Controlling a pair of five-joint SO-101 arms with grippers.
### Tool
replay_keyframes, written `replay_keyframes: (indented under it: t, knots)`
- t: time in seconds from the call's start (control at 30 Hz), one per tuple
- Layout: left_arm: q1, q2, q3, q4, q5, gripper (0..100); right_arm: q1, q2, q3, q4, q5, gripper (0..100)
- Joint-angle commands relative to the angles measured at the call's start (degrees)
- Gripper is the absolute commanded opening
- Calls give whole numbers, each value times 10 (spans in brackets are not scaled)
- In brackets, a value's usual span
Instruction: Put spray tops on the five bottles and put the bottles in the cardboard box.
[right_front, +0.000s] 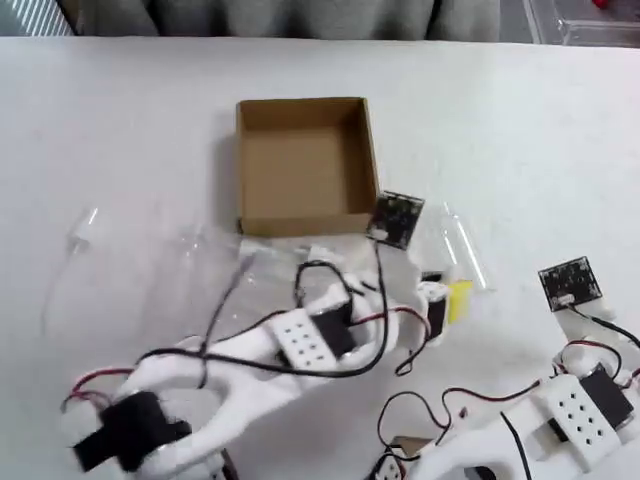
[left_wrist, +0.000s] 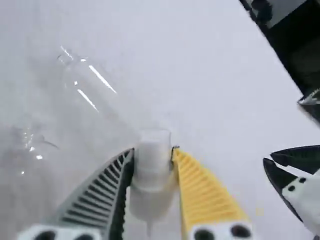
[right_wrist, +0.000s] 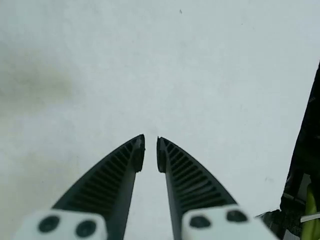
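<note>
Your plastics
Glossy clear bottle (left_wrist: 84, 82) ahead of your left gripper (left_wrist: 152, 154); smooth white spray top (left_wrist: 151, 165) between its ribbed fingers (left_wrist: 200, 185).

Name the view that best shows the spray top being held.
Left wrist view: the spray top is close up, clamped between grey and yellow fingers of the left gripper. The high view gives a small white piece beside the yellow finger. The right wrist view faces table past the right gripper.
</note>
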Motion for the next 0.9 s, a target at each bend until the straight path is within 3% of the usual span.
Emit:
replay_keyframes:
  t: [0.0,0.2,0.4,0.5,0.67,0.87]
  knots:
    - [6,95,-106,-15,6,24,5,-7,-8,-7,6,16]
    - [-5,176,-162,-15,5,63,5,-4,-5,-7,6,16]
    - [-10,194,-160,-9,5,391,5,-4,-5,-7,6,16]
    - [-23,190,-164,25,6,480,5,-5,-5,-7,6,16]
    - [-44,148,-162,94,6,490,5,-4,-4,-7,6,16]
    - [-67,-15,-164,271,6,490,5,-3,-4,-3,6,16]
